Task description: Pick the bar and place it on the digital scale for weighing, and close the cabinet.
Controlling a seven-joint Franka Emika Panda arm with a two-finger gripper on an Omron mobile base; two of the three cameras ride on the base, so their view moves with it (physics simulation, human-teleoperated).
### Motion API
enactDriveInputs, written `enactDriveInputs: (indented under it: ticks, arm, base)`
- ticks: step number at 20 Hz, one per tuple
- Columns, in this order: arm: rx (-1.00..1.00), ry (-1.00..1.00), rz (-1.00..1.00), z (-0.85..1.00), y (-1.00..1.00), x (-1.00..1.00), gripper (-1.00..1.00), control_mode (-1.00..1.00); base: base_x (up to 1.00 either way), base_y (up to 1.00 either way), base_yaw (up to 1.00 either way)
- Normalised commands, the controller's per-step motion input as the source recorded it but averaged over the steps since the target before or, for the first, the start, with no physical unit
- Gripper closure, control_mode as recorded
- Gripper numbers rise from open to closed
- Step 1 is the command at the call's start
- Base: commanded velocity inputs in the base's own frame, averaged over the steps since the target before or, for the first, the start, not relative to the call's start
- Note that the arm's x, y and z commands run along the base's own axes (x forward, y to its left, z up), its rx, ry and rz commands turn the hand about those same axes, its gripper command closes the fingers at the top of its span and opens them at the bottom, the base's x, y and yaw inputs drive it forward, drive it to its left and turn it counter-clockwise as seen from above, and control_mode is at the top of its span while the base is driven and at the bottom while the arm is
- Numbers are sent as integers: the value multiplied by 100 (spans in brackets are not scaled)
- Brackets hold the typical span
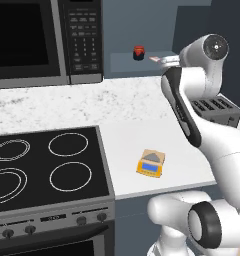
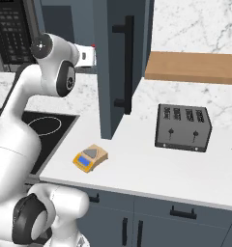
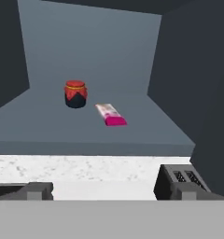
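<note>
The pink bar (image 3: 110, 114) with pale ends lies flat on the shelf of the open cabinet (image 3: 86, 135), just right of a small red-and-black jar (image 3: 75, 94). My gripper (image 3: 111, 193) is open and holds nothing. It hovers outside the shelf's front edge and looks in at the bar, well short of it. The cabinet door (image 2: 115, 72) swings out over the counter, its black bar handle (image 2: 129, 62) facing right. The yellow-orange digital scale (image 1: 151, 163) (image 2: 90, 157) sits on the white counter near its front edge, with nothing on its plate.
A dark grey toaster (image 2: 182, 127) (image 1: 217, 111) stands on the counter right of the open door. The black microwave (image 1: 42, 40) hangs at left above the cooktop (image 1: 47, 165). The jar (image 1: 138, 52) also shows on the shelf. A wooden shelf (image 2: 190, 67) runs along the back right.
</note>
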Motion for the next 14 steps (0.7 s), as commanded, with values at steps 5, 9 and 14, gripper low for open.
enactDriveInputs:
  ticks: [5, 9, 14]
  arm:
    - [0, 5, 0, 0, -5, 48, -100, -100]
    - [2, 8, 0, 0, -18, 44, -100, -100]
    - [3, 11, 0, -1, -17, 48, -100, -100]
  base:
    - [0, 0, 0]
    - [0, 0, 0]
    - [0, 0, 0]
